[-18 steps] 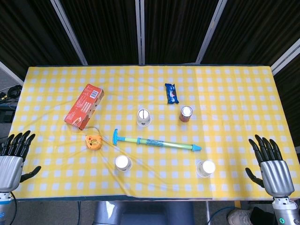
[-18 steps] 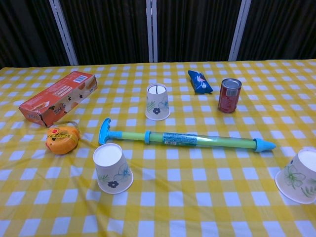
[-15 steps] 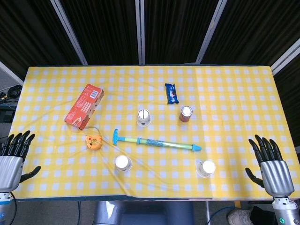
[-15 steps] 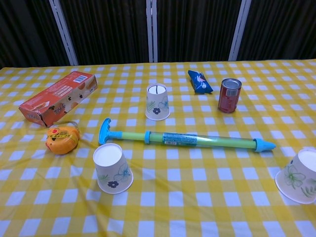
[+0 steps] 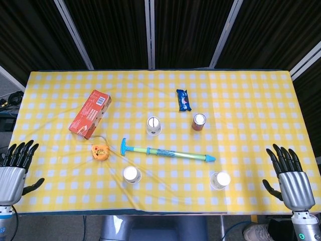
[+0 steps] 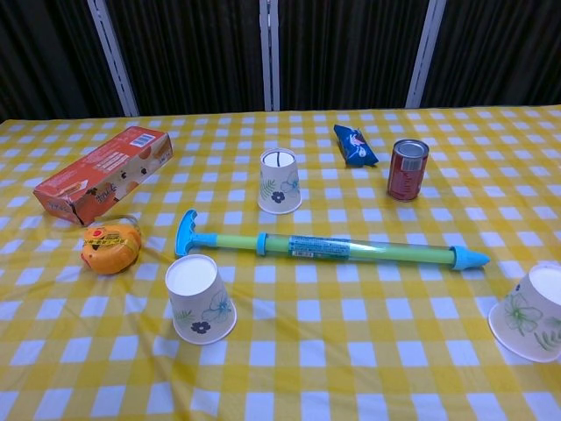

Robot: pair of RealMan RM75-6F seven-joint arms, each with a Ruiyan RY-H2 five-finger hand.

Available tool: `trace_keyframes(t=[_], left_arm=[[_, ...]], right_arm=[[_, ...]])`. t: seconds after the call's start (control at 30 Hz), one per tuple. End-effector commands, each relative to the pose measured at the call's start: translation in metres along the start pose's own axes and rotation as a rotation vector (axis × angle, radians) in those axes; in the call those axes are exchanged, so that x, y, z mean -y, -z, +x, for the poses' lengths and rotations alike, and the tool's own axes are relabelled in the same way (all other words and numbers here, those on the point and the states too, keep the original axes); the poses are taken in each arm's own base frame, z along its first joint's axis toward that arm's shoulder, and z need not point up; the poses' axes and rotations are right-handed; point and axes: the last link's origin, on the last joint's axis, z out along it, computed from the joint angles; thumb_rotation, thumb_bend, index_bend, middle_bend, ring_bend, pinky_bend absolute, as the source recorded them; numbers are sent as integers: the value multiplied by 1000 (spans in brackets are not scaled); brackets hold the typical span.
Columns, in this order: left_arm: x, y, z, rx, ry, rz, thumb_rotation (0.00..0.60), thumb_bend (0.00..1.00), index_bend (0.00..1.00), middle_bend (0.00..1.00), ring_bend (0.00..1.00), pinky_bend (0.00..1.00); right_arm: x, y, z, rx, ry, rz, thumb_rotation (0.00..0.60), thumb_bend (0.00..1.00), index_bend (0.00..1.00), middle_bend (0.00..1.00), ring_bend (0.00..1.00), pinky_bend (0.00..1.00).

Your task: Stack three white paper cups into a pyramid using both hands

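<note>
Three white paper cups with flower prints stand upside down and well apart: one [image 6: 280, 181] behind the long green and blue plastic tube [image 6: 329, 246], one [image 6: 199, 298] near left, one [image 6: 530, 313] near right. The left hand [image 5: 14, 169] and right hand [image 5: 290, 178] are empty, fingers spread, at the table's [image 5: 251, 105] near corners.

Looked like a lab or robot test cell, not a home. Table [image 5: 251, 95] was covered with a yellow-and-white checked cloth and backed by dark pleated curtain panels [image 6: 193, 53] split by pale metal posts [image 6: 267, 53]. Cables [image 5: 7, 100] ran on the floor at the left edge. Props were a staged mix: red carton [image 5: 90, 113], blue snack pack [image 5: 184, 99], red can [image 5: 199, 121], toy water pump [image 5: 165, 151], 3 paper cups.
</note>
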Motion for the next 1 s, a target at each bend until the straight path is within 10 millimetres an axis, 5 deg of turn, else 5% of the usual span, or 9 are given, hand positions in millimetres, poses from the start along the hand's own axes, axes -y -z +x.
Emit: trace_keyframes(t=[0.03,0.47,0.7,1.0], left_arm=[[0,0,0,0,1,2,600,88,0,0,0,0],[-16,1,-1,13,8,-72,600,117,0,0,0,0],[-59,-18,7,19,-23,-254,600,125,125,0,0,0],[-132,-53,1,166,-111,-465,600,163,134,0,0,0]], right_arm=[[0,0,-1,3,2,0,600,153,34,0,0,0],[-1,3,1,-3,-15,-5,600,152,34,0,0,0],[-2,4,5,-10,-33,-1,600,153,34,0,0,0],[-8,3,13,-27,-66,-18,600,152,35,0,0,0]])
